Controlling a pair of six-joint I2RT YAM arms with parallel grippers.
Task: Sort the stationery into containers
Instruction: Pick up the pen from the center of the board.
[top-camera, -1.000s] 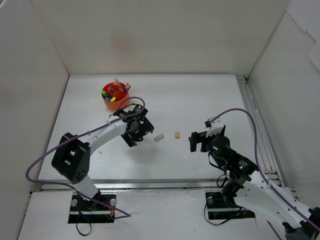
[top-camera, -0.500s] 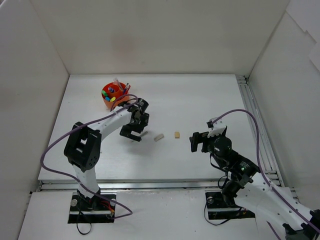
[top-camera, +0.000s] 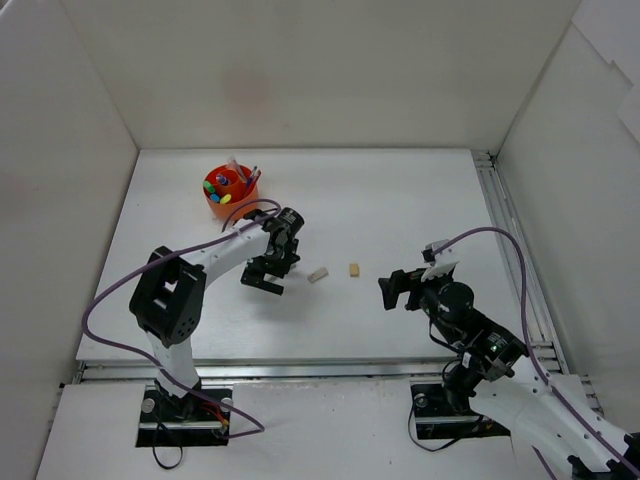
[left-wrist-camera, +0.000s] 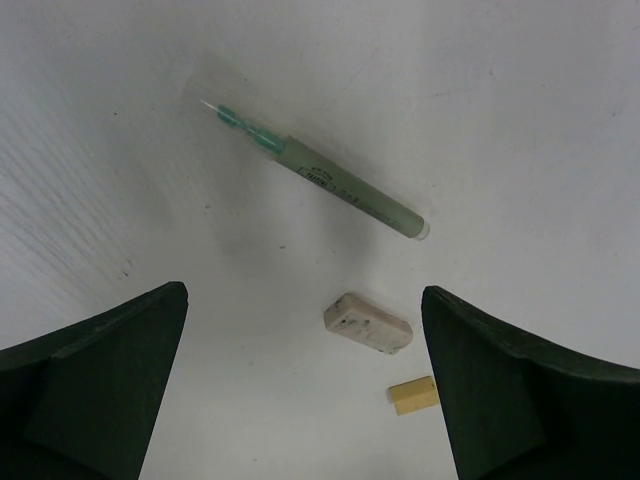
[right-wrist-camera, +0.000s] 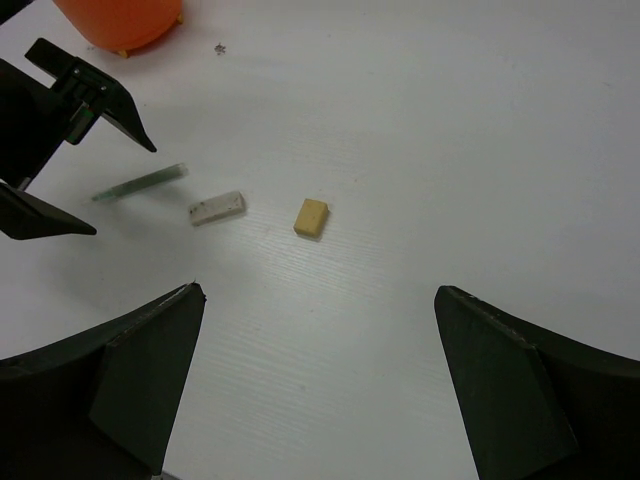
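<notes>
Left hand (left-wrist-camera: 303, 300) hovers spread wide and empty above the tabletop (left-wrist-camera: 520, 90); the thin grey-green plastic pen (left-wrist-camera: 340, 190) lies just ahead, its length slanting across my finger line, well apart from my right hand (right-wrist-camera: 318, 295).

Both grippers empty. The left arm (top-camera: 215, 258) rises from its base to a raised elbow, forearm stretched forward and right. The left gripper (top-camera: 266, 280) tips downward, jaws spread wide. The right arm (top-camera: 472, 327) is folded low, forearm heading forward-left. The right gripper (top-camera: 398, 289) faces left, jaws spread wide. In the wrist views the dark left fingers (left-wrist-camera: 100, 385) and right fingers (right-wrist-camera: 120, 385) flank the frame.
</notes>
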